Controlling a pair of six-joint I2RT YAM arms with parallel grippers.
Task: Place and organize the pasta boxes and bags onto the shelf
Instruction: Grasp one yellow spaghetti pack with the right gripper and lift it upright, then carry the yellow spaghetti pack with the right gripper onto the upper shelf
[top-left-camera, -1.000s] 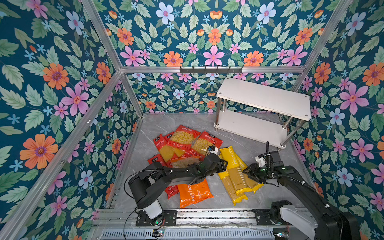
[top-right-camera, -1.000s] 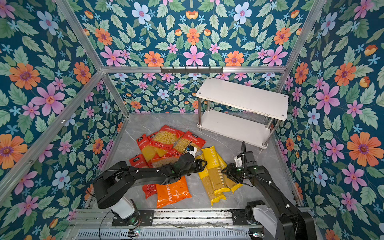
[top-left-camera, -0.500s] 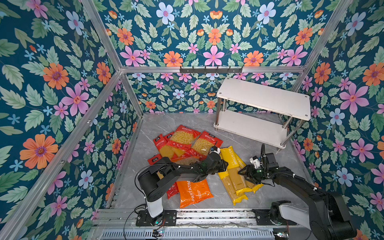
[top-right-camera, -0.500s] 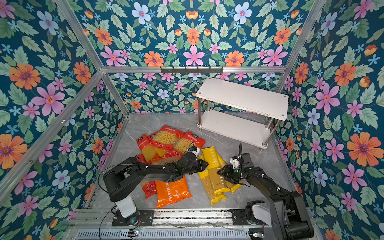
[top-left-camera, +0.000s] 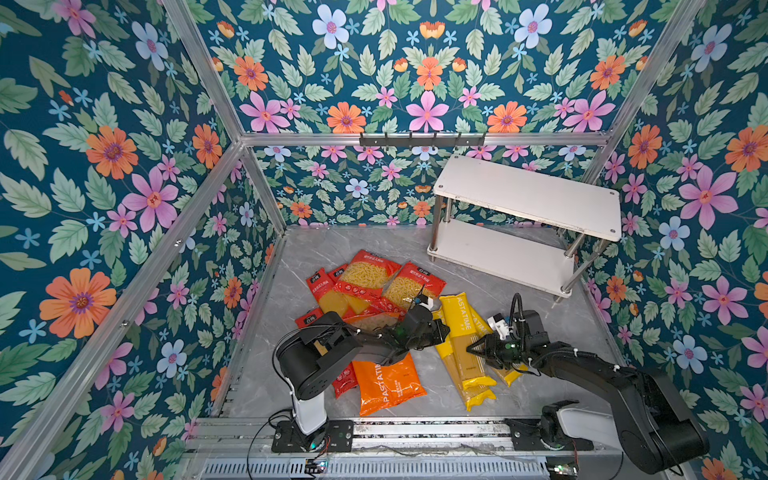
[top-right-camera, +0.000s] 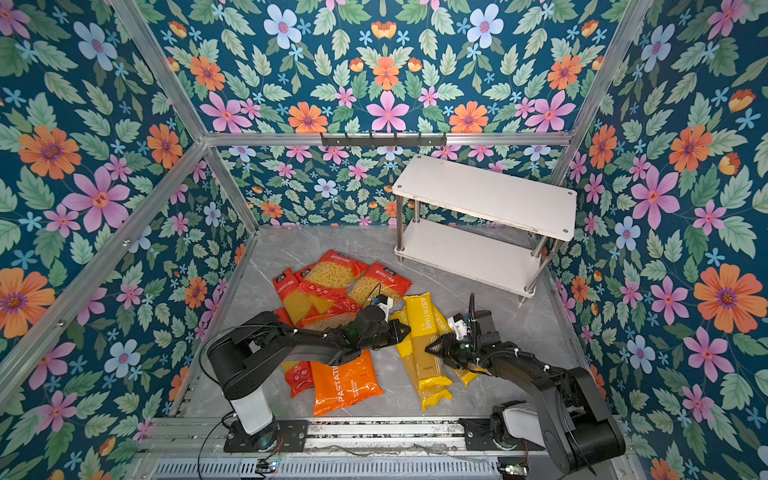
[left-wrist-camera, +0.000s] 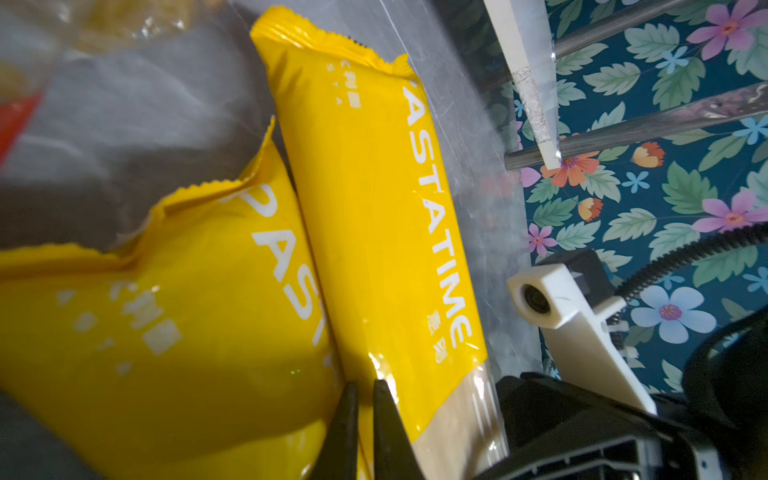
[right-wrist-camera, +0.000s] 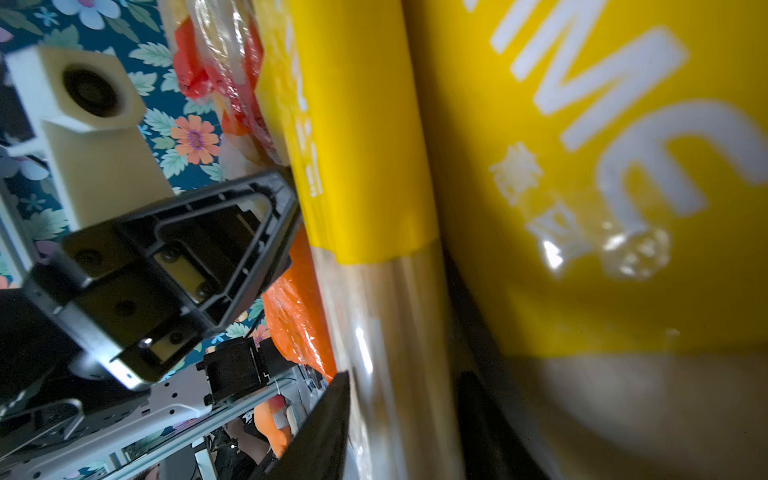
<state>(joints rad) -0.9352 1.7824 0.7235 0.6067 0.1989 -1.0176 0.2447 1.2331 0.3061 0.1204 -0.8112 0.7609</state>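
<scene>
in both top views the shelf (top-left-camera: 528, 199) (top-right-camera: 486, 195) stands at the back right of the grey desk (top-left-camera: 332, 249). the pasta all lies on the desk in front of it: red packs (top-left-camera: 368, 276) heaped at the left, an orange pack (top-left-camera: 388, 382) nearest the front, and the yellow packs (top-left-camera: 461, 320) side by side in the middle. the left pincer (top-left-camera: 444, 330) meets the yellow packs from the left and the right pincer (top-left-camera: 471, 349) from the right, their tips near each other.

left wrist view: the left pincer (left-wrist-camera: 363, 384) has its jaws together, tips set at the seam where two yellow packs (left-wrist-camera: 374, 187) touch. whether any film is caught i cannot tell.

right wrist view: the right pincer (right-wrist-camera: 405, 374) has its jaws apart, one on each side of a yellow pack's clear stretch and close against it. whether they press it i cannot tell. the left pincer's black finger (right-wrist-camera: 208, 249) reaches that pack's edge, with the orange pack (right-wrist-camera: 299, 299) behind.
</scene>
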